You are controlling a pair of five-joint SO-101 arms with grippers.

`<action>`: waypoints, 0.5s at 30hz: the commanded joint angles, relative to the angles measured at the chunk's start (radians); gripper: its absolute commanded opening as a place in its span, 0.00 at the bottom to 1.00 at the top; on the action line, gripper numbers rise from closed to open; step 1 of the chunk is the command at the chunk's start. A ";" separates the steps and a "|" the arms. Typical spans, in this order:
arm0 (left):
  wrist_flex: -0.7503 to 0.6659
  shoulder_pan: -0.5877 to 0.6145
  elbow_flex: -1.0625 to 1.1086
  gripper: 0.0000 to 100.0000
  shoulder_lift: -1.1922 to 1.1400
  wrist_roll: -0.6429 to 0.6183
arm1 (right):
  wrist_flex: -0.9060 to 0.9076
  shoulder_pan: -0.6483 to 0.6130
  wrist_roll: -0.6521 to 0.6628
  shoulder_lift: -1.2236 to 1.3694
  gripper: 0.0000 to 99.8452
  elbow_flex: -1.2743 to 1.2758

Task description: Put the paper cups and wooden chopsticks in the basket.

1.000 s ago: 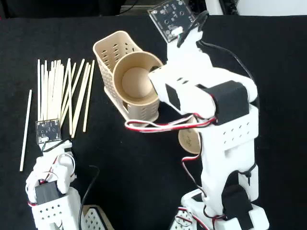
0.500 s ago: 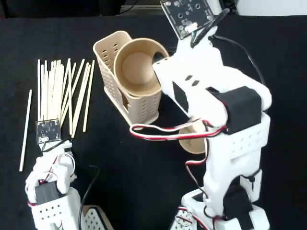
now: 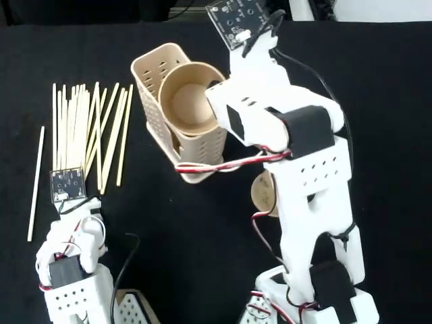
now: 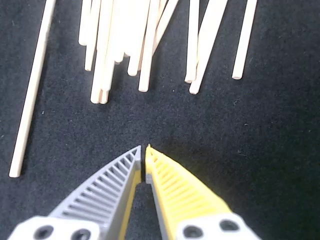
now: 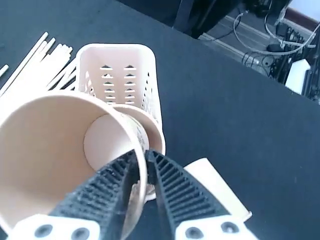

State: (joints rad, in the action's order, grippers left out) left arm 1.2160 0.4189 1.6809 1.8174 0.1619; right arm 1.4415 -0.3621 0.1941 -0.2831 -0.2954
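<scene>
At right gripper (image 5: 141, 162): paper cup (image 5: 55, 145), rim pinched between jaws, basket (image 5: 117, 75) just beyond | left gripper (image 4: 144, 150): jaws pressed together, empty, wooden chopsticks (image 4: 145, 45) near, ahead of tips.

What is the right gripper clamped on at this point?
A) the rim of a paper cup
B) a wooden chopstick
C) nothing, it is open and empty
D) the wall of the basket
A: in the right wrist view the right gripper pinches the rim of the paper cup, one finger inside and one outside, next to the basket.
</scene>
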 commanded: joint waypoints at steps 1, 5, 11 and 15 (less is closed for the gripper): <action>0.003 0.007 0.018 0.03 0.002 0.000 | -0.014 0.009 -0.002 -0.024 0.18 0.002; 0.003 0.007 0.018 0.03 0.002 0.000 | -0.014 -0.009 0.031 -0.030 0.30 0.002; 0.003 0.007 0.018 0.03 0.002 0.000 | -0.005 -0.006 0.078 -0.070 0.30 -0.062; 0.003 0.007 0.018 0.03 0.002 0.000 | 0.058 -0.017 0.152 -0.114 0.30 -0.073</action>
State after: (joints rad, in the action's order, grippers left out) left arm 1.2160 0.4189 1.6809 1.8174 0.1619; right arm 1.4753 -0.3621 0.3015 -0.3429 -0.3199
